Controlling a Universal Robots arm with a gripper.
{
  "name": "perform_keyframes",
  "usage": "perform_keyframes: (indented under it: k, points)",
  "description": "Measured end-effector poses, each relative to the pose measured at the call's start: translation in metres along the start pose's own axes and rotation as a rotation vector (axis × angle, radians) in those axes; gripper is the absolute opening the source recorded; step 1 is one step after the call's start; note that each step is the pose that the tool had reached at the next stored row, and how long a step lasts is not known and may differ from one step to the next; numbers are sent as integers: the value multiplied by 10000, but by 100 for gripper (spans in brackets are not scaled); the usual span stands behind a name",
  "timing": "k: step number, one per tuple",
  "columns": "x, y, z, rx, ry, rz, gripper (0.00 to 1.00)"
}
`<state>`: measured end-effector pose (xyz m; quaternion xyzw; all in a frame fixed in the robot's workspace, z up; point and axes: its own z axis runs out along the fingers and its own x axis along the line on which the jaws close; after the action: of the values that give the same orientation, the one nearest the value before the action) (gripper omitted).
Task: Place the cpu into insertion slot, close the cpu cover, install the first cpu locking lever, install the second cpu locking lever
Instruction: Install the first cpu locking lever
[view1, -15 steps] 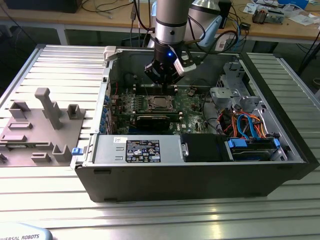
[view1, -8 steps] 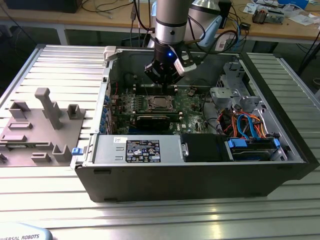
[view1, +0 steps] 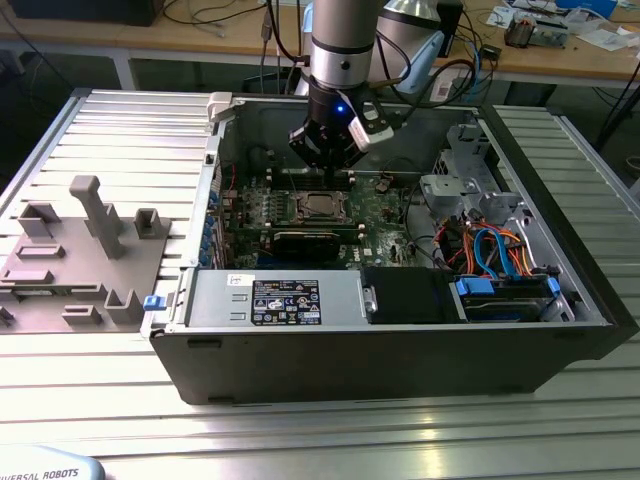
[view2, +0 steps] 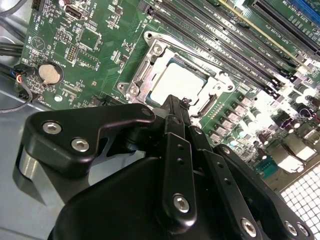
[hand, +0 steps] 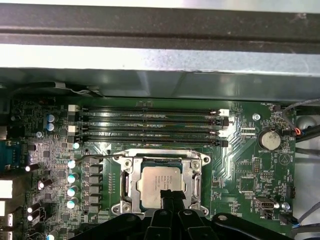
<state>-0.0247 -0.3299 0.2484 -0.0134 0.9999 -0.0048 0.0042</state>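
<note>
Arm: I count one, standing over the open case (view1: 400, 350) on the ribbed aluminium table (view1: 300, 430).
Gripper (hand: 170, 194): one, black, bolted links. In both wrist views its two fingers sit drawn narrow together, with nothing between them that I can see. The tips rest at the cpu's edge.
Cpu (hand: 159, 181): one flat square chip with a matte silver-grey top. It is seated in the slot (hand: 202, 160) at the centre of the green board (hand: 240, 170). It carries faint print I leave unread.
Cover (hand: 127, 182): one shiny metal frame with a square open middle. It lies flat around the cpu.
Wire lever (hand: 100, 156): I see one thin rod, running out from the cover's corner across the board.
Memory slots (hand: 150, 125): four, long, narrow and black, side by side just beyond the slot.
Coin battery (hand: 270, 139): one, round and silver, well apart from the cpu.
Power unit (view1: 285, 300): one grey box along the case's near wall, bearing one printed sticker.
Fixture tray (view1: 60, 270): one, grey and blocky, outside the case at the exterior view's left.
</note>
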Motion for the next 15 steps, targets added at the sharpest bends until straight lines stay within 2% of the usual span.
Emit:
perform_keyframes:
  k: [6, 9, 15]
  points:
    - [0, 0, 0, -1, -1, -110, 11]
    - [0, 0, 0, -6, -3, -342, 11]
    - [0, -1, 0, -7, -4, -416, 11]
